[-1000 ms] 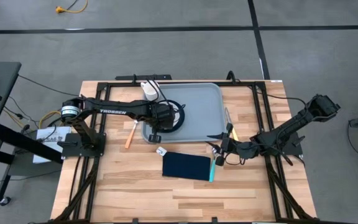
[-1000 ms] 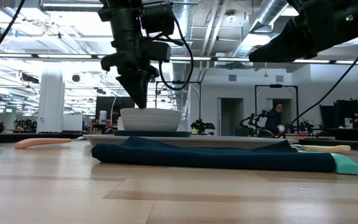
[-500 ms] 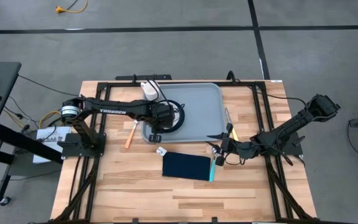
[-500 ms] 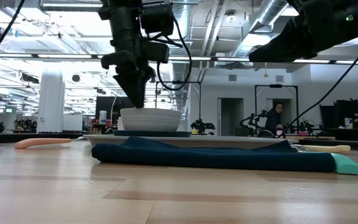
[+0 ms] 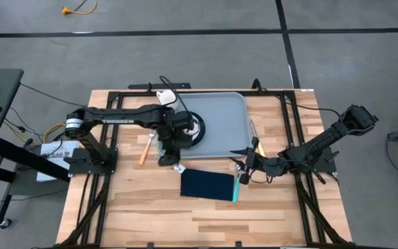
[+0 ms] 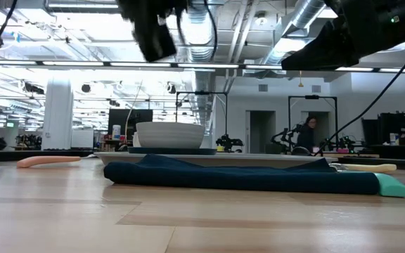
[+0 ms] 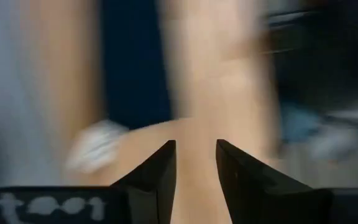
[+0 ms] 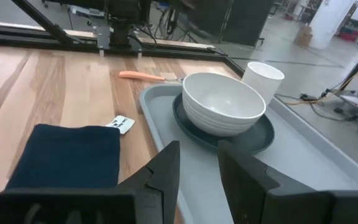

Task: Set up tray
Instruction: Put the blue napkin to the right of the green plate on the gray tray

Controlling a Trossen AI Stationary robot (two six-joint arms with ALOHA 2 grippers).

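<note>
Left gripper (image 5: 166,160), jaws parted and gripping nothing, is hovering at the tray's (image 5: 230,117) near-left corner; right gripper (image 5: 240,160), jaws likewise parted, is waiting off its near-right corner. The rigid, probably light tray, best gripped by its raised rim, is carrying a white bowl (image 8: 223,102) on a dark plate (image 8: 258,138) and a white cup (image 8: 262,80).

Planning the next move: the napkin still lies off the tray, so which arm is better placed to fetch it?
Probably left: its end effector hangs just beside the napkin, by the tray edge. The right end effector is also near, but at the napkin's far end.
</note>
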